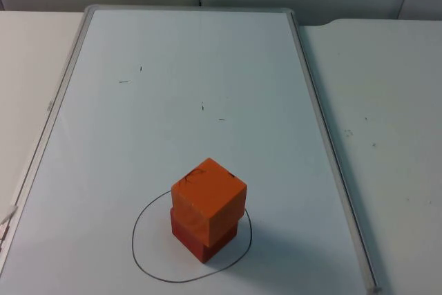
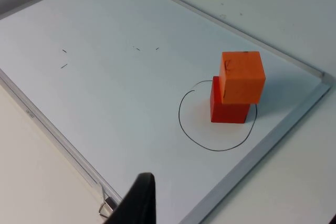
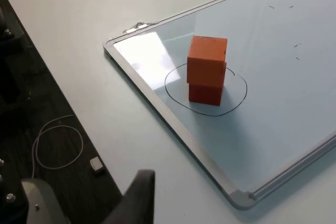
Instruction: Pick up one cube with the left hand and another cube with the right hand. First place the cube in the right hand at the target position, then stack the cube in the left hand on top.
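Sitting inside the drawn circle [image 1: 141, 250] on the whiteboard [image 1: 173, 101], near edge, 2 cubes are stacked: orange cube [image 1: 208, 195] skewed atop red cube [image 1: 200, 238]. Both grippers are open.

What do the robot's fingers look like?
Just the tip of one finger shows on each gripper. The left gripper's fingertip is plain black, matte and tapered like a wedge. The right gripper's fingertip looks the same: dark, smooth, no markings.
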